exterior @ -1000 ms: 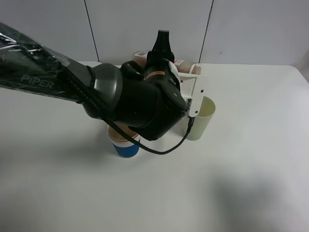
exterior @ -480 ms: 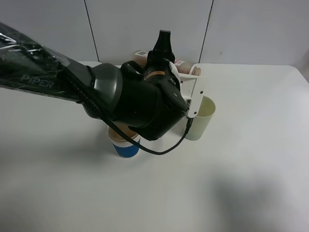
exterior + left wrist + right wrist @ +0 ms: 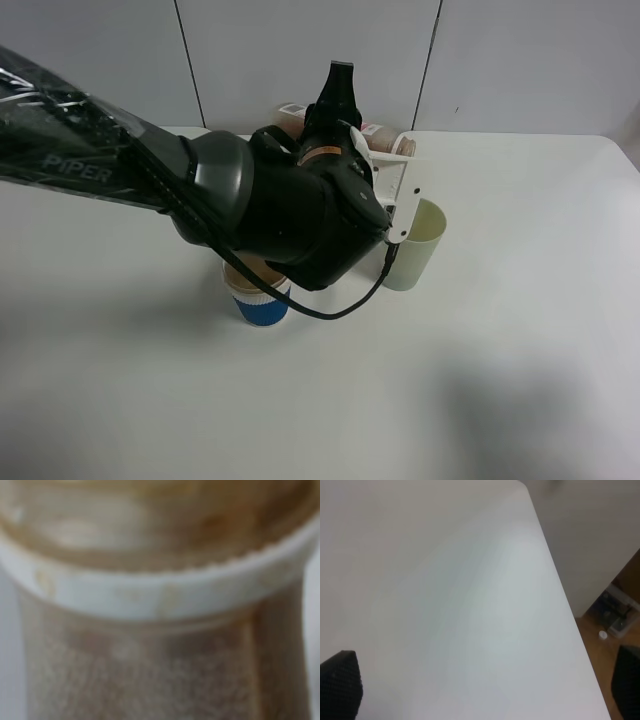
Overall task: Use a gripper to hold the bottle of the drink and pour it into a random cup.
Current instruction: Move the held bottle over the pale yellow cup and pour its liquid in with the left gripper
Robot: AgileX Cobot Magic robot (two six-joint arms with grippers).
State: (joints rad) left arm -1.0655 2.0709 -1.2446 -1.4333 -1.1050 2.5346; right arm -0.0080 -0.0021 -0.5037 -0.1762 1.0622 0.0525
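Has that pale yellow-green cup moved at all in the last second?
No. The yellow-green cup stands in the same spot as before, with the same gap to the blue-and-white cup on its left.

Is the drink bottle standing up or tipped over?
Tipped over. The bottle lies sideways, lifted off the table, with its neck pointing to the side where the yellow-green cup stands.

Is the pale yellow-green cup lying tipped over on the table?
No, the pale yellow-green cup stands upright on the white table, its open mouth facing up.
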